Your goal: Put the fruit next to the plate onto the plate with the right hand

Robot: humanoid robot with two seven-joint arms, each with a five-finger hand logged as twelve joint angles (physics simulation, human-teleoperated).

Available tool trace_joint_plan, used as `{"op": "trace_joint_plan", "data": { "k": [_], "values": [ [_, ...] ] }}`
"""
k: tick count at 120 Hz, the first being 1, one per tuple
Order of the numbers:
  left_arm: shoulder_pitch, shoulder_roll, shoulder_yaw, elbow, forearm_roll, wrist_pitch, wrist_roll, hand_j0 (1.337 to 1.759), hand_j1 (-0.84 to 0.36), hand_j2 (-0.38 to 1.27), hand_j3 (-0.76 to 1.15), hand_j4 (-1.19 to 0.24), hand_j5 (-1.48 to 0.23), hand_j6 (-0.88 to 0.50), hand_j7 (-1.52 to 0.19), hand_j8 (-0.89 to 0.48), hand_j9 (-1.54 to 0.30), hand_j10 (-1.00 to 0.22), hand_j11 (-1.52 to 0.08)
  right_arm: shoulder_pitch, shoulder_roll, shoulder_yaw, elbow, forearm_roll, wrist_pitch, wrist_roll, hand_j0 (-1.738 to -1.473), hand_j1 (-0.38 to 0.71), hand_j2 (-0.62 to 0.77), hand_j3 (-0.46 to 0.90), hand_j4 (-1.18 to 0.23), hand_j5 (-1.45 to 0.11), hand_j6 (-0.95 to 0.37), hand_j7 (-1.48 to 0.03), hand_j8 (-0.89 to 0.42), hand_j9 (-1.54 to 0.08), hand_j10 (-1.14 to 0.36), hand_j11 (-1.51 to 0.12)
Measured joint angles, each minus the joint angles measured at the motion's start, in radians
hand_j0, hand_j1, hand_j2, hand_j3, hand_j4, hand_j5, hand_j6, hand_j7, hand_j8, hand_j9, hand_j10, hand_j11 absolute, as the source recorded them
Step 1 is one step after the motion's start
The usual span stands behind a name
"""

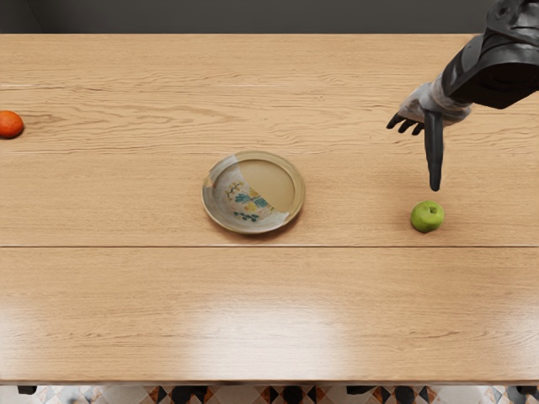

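- Head view: right hand, fingers spread and empty; the apple lies just below their lowest tip, on the counter.
- Closing off-centre may roll it away; the plate is well left of the fingers.

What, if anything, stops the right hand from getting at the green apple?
Likely yes, it can reach: the right hand hangs just beyond the apple, fingers open, and nothing stands between them.

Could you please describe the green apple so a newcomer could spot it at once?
Start at the patterned plate in the middle of the wooden table and look right. The green apple lies there, just below the right hand; the other fruit, an orange, sits at the far left edge.
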Motion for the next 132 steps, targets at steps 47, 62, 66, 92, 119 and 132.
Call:
{"op": "trace_joint_plan", "data": {
  "k": [47, 62, 66, 92, 119, 132],
  "values": [
    [0.000, 0.000, 0.002, 0.000, 0.000, 0.000, 0.000, 1.658, 0.33, 0.00, 0.00, -0.01, -0.02, -0.01, -0.02, -0.01, -0.02, -0.01, -0.02, -0.035, -0.109, 0.032, 0.298, -0.170, -0.277, 0.000, -1.658, -0.35, 0.00, 0.00, 0.00, 0.00, 0.00, 0.00, 0.00, 0.00, 0.00, 0.00],
    [0.000, 0.000, 0.002, 0.000, 0.000, 0.000, 0.000, 1.658, 0.33, 0.00, 0.00, -0.01, -0.02, -0.01, -0.02, -0.01, -0.02, -0.01, -0.02, -0.073, -0.123, 0.034, 0.363, -0.259, -0.424, 0.000, -1.658, -0.35, 0.00, 0.00, 0.00, 0.00, 0.00, 0.00, 0.00, 0.00, 0.00, 0.00],
    [0.001, 0.000, 0.002, 0.000, 0.000, 0.000, 0.000, 1.658, 0.33, 0.00, 0.00, -0.01, -0.02, -0.01, -0.02, -0.01, -0.02, -0.01, -0.02, -0.080, -0.125, 0.034, 0.378, -0.275, -0.448, 0.000, -1.658, -0.35, 0.00, 0.00, 0.00, 0.00, 0.00, 0.00, 0.00, 0.00, 0.00, 0.00],
    [0.001, 0.000, 0.003, 0.000, 0.000, 0.000, 0.000, 1.658, 0.33, 0.00, 0.00, -0.01, -0.02, -0.01, -0.02, -0.01, -0.02, -0.01, -0.02, -0.130, -0.176, 0.034, 0.463, -0.322, -0.504, 0.000, -1.658, -0.35, 0.00, 0.00, 0.00, 0.00, 0.00, 0.00, 0.00, 0.00, 0.00, 0.00],
    [0.000, 0.000, 0.003, -0.001, 0.000, 0.000, 0.000, 1.658, 0.33, 0.00, 0.00, -0.01, -0.02, -0.01, -0.02, -0.01, -0.02, -0.01, -0.02, -0.200, -0.204, 0.039, 0.481, -0.373, -0.548, 0.000, -1.658, -0.35, 0.00, 0.00, 0.00, 0.00, 0.00, 0.00, 0.00, 0.00, 0.00, 0.00],
    [0.000, 0.000, 0.002, -0.003, 0.000, 0.000, 0.000, 1.658, 0.33, 0.00, 0.00, -0.01, -0.02, -0.01, -0.02, -0.01, -0.02, -0.01, -0.02, -0.240, -0.207, 0.041, 0.481, -0.419, -0.635, 0.000, -1.658, -0.35, 0.00, 0.00, 0.00, 0.00, 0.00, 0.00, 0.00, 0.00, 0.00, 0.00]
  ]
}}
